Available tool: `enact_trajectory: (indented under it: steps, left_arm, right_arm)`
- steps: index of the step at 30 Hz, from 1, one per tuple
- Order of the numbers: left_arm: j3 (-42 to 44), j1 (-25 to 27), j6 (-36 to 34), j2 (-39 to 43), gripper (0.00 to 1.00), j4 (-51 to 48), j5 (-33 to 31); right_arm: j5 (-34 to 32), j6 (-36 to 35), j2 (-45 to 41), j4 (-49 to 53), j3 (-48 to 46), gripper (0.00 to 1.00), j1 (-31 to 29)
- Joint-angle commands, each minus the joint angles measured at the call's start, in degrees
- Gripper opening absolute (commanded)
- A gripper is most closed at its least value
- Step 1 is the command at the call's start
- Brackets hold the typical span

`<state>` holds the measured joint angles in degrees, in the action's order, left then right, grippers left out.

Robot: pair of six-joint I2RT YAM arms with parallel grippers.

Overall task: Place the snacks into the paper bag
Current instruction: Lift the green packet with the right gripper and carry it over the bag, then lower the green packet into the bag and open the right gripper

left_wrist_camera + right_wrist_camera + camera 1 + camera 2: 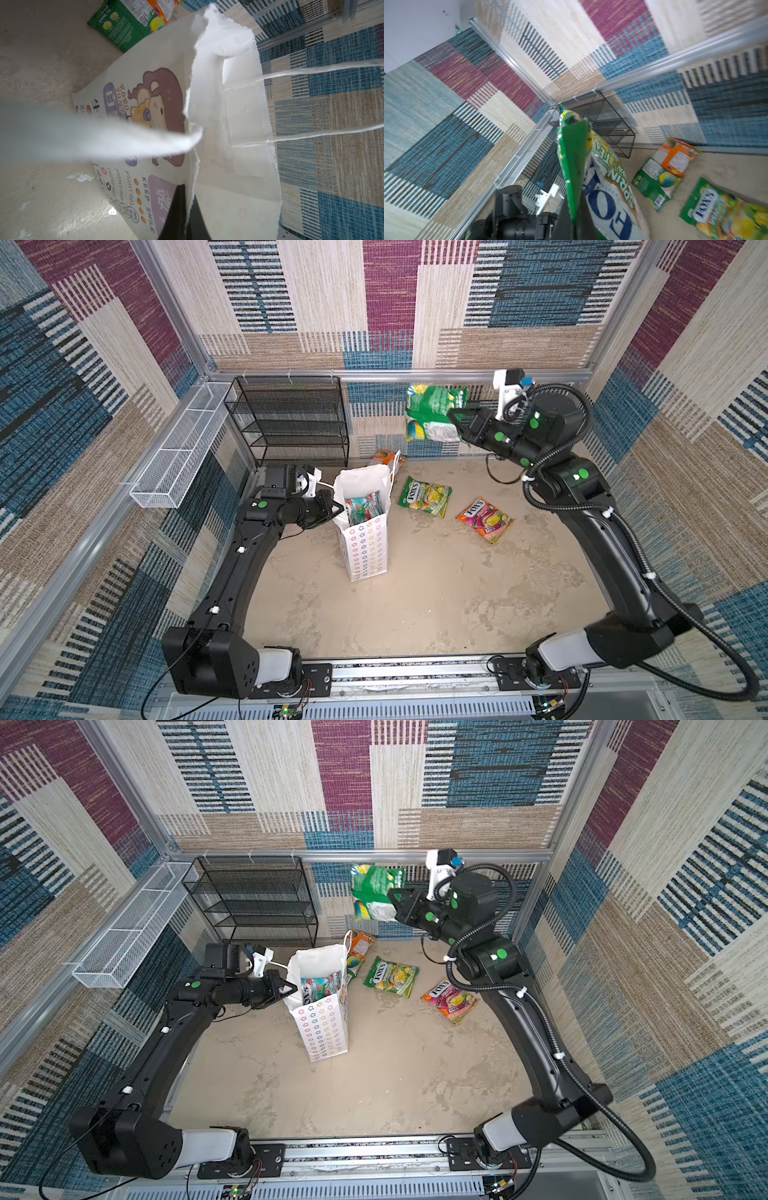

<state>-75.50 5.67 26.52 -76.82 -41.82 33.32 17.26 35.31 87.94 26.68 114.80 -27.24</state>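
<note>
While the right gripper [457, 423] is clenched on 1 green packet [434, 412], it holds that packet in the air, above centre in both top views. It is against the back wall and clear of the table [415, 605]. Right wrist view: packet edge pinched between the dark fingers [566, 218].

Left gripper [334, 510] clamped on the left rim of the paper bag [365, 547]. Left wrist view: paper edge runs between its 2 fingers.

Bag upright, mouth open, left of centre. 1 teal-and-red packet [363, 508] inside, top showing.

On the table right of the bag: 1 yellow-green FOX'S packet [424, 496], then 1 orange-pink FOX'S packet [485, 519], apart from each other.

Just behind the bag: 1 orange packet [388, 458], partly hidden, overlapping a second green packet [353, 967].
</note>
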Motion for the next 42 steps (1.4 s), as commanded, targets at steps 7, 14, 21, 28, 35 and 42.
enact_trajectory:
  steps: [7,14,21,28,35,42]
  left_arm:
    - [0.00,-0.05,-0.60,0.10,0.00,2.78,1.93]
    - [0.11,-0.05,-0.32,0.07,0.00,2.54,1.31]
    - [0.01,-0.11,-0.52,-0.19,0.00,2.20,0.64]
    - [-0.09,-0.18,-0.67,0.04,0.00,2.05,0.36]
    - [-0.17,-0.30,-0.85,0.35,0.00,1.92,0.36]
    - [-0.17,-0.31,-1.04,0.47,0.00,1.78,-1.75]
  right_arm:
    - [-1.67,-5.28,22.54,13.48,30.10,0.00,-10.54]
    - [-5.34,-7.13,24.16,20.31,25.00,0.00,-14.97]
    - [-8.34,-8.51,29.76,31.53,31.29,0.00,-18.49]
    - [-13.75,-7.99,29.71,36.30,27.11,0.00,-20.67]
    - [-13.86,-7.53,31.62,37.27,27.45,0.06,-22.23]
    - [-12.48,-9.19,32.13,35.05,30.13,0.30,-22.61]
